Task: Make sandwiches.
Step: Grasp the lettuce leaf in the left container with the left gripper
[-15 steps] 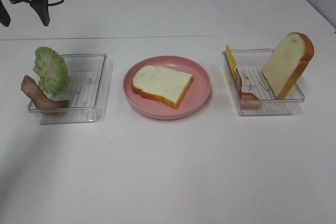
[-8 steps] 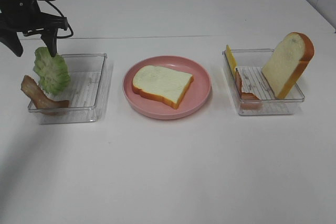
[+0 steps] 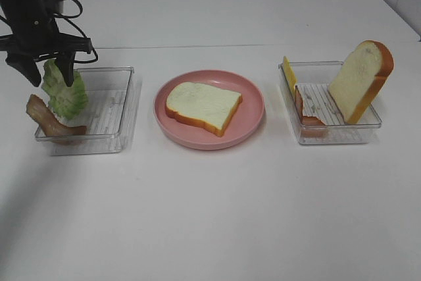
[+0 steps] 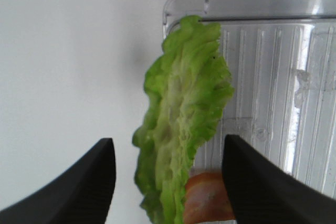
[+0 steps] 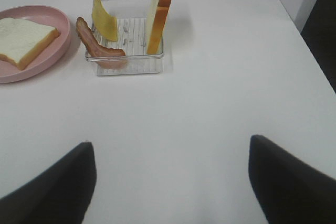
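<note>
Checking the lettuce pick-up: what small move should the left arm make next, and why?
Probably close the fingers on the lettuce leaf: the open left gripper straddles it, one finger each side, and the bread slice on the plate lies bare.

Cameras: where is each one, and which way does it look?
Exterior high: up high, off the arms, looking down at the pink plate; the left gripper shows.
Left wrist: on the left arm, looking past its open gripper at the lettuce.
Right wrist: on the right arm, looking past the right gripper at the bread tray.
Exterior high and left wrist share the lettuce.
</note>
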### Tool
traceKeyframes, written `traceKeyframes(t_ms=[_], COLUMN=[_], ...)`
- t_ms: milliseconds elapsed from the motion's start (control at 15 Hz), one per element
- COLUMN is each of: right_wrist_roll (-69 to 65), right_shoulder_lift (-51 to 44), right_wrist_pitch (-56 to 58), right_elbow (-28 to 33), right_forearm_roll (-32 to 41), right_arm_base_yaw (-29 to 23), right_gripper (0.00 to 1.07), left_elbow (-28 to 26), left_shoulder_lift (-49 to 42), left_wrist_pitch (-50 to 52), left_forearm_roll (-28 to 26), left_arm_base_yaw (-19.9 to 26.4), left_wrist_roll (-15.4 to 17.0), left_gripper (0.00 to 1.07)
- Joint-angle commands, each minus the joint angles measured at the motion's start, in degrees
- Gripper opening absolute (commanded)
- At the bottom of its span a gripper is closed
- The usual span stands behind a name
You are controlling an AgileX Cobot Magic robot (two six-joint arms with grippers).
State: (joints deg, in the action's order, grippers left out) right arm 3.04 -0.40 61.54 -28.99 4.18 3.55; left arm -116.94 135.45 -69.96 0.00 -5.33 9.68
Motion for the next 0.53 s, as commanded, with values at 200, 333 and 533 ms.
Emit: traceKeyframes(t_ms=[200,333,533], right_wrist_roll=[0.52,0.52,0.52], right_shoulder_lift=[-0.29,-0.29,-0.29], right_wrist_pitch=[-0.74,-0.74,-0.74], right_elbow=[0.06,0.06,0.06], right_forearm_roll=[-0.17,-0.17,-0.17], right_arm_base_yaw=[0.40,0.40,0.40], right_gripper=[0.76,0.76,0.76], left_elbow=[0.40,0.40,0.40], left_shoulder_lift=[0.34,0.34,0.23], left_wrist_pitch=[-1.20,-1.09,-1.09], left_forearm_roll=[0.57,0.57,0.57], left_arm_base_yaw=[0.06,0.06,0.06], left_wrist_roll=[-0.57,-0.57,-0.69], left_gripper=[0.20,0.07,0.00])
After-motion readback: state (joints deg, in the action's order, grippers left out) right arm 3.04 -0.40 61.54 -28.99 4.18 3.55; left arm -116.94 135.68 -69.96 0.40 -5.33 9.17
